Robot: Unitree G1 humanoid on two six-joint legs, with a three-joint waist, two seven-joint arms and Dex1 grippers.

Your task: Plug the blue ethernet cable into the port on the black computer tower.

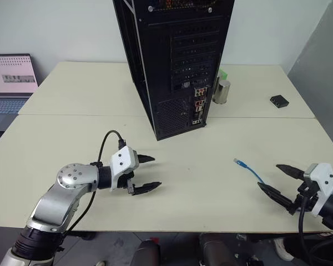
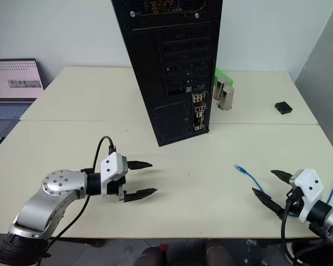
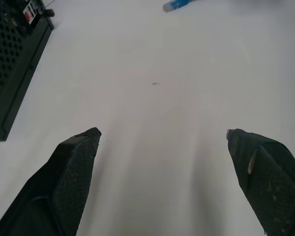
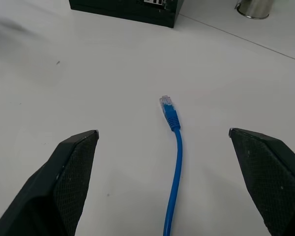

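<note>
Looping under the right claw, the blue ethernet cable (image 4: 175, 147) is partly hidden.

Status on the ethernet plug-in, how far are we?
Nothing is done yet: the blue cable lies loose on the table, its plug facing the tower. Neither claw holds anything; the left claw is open over bare table, and the right claw is open and lined up on the cable. Left to do: grasp, carry to the tower's rear ports, insert.

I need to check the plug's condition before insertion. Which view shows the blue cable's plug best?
The right wrist view: the blue ethernet cable lies centred, clear plug towards the camera's far side. Eye views show it small; the left wrist view catches its tip.
</note>
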